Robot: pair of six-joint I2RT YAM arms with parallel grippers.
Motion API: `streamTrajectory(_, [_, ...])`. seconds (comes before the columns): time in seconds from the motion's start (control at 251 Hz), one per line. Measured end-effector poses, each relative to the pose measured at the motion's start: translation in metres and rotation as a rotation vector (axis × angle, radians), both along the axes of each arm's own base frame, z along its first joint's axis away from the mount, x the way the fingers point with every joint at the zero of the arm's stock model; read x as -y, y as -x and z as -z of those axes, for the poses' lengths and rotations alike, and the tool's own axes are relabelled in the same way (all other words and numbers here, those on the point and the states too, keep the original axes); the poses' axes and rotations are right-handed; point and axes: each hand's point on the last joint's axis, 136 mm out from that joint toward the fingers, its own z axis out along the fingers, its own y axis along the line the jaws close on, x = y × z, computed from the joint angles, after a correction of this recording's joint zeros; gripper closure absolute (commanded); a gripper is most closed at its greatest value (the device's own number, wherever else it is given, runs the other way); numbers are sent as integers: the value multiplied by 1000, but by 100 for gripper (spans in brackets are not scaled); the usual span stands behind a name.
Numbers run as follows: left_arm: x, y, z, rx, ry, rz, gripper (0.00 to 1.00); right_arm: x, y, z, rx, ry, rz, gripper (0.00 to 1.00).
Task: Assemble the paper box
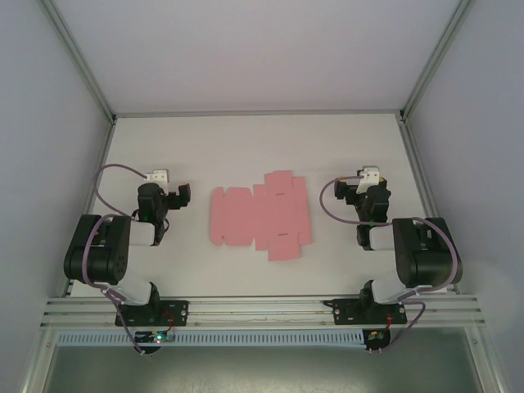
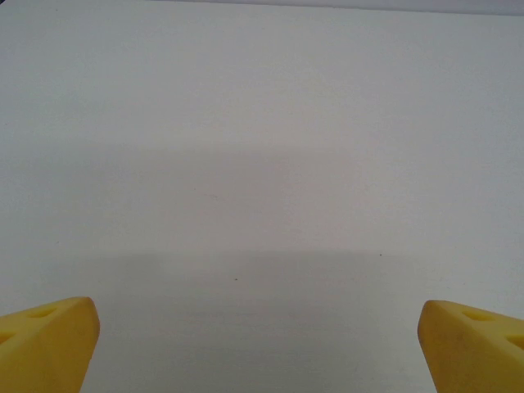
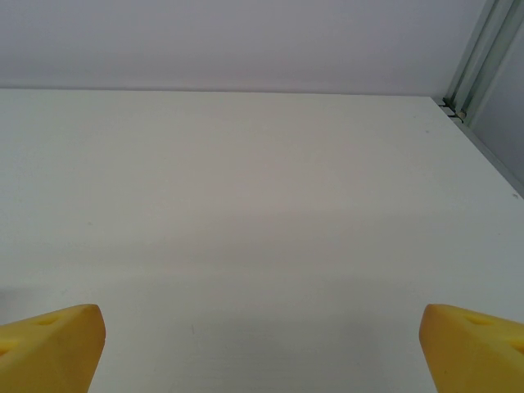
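The paper box (image 1: 258, 217), a flat pink die-cut card sheet with tabs and flaps, lay unfolded on the white table top (image 1: 246, 143), about midway between the two arms and touching neither. From the overhead camera its crease lines were too faint to trace, and small dark marks on two of its panels were too small to read. The left gripper (image 1: 164, 187) sat well apart from the sheet on its left side, and the right gripper (image 1: 366, 182) well apart on its right side; from above, each was a dark cluster capped by a white block, with the fingertips themselves hard to pick out. In the left wrist view the left gripper (image 2: 262, 344) had its jaws spread wide, the wedge-shaped yellow fingertips (image 2: 45, 340) cut off by the bottom corners of the picture, with bare table between them. The right gripper (image 3: 262, 348) was likewise wide open and holding nothing, its yellow fingertips (image 3: 49, 344) cropped the same way; the right wrist view also took in the grey back wall (image 3: 229, 41) and part of a metal corner post (image 3: 483, 49) running out of the picture. The silver frame rail (image 1: 262, 307) along the near edge was covered in part by the arm bases.
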Motion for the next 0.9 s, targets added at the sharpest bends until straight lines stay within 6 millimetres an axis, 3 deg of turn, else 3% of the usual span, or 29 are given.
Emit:
streamTrajectory(0.375, [0, -1, -1, -9, 0, -1, 0, 0, 0, 0, -2, -1, 0, 2])
streamTrajectory(0.467, [-1, -3, -19, -16, -2, -8, 0, 1, 2, -5, -20, -5, 6, 2])
streamTrajectory(0.587, [-2, -3, -90, 95, 26, -25, 0, -1, 2, -49, 35, -8, 19, 2])
streamTrajectory(0.651, [1, 4, -133, 177, 65, -18, 0, -6, 3, -80, 72, -27, 26, 2])
streamTrajectory(0.722, [7, 17, -166, 230, 132, -2, 0, -11, 5, -109, 73, -77, 36, 2])
streamTrajectory(0.814, [19, 31, -174, 198, 240, 27, 0, -27, 9, -135, 33, -172, 7, 6])
streamTrajectory(0.902, [31, 39, -148, 61, 351, 39, 0, -70, 23, -138, -48, -255, -115, 6])
